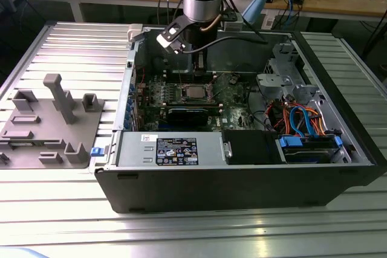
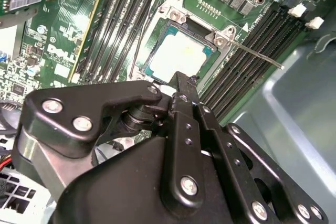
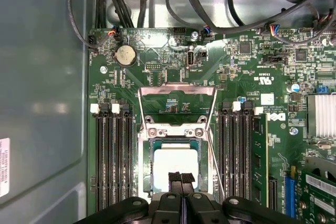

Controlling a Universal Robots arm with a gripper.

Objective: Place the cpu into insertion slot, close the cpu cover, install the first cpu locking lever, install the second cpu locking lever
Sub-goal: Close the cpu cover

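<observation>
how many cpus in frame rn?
1: the cpu sits in the insertion slot under the gripper, cpu cover open. Others may be hidden.

I see white printed letters [image 3: 277, 116] on the green board [image 3: 157, 51], a black label [image 1: 176, 151] with small print on the grey power box [image 1: 130, 154], and a white sticker [image 3: 4, 167] on the case wall [image 3: 42, 103].

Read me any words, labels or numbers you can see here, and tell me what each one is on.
Black sticker on the grey metal box: print too small to read.
White sticker on the case wall: too small to read.
Green circuit board: brand logo, left unquoted; other white print too small to read.
</observation>
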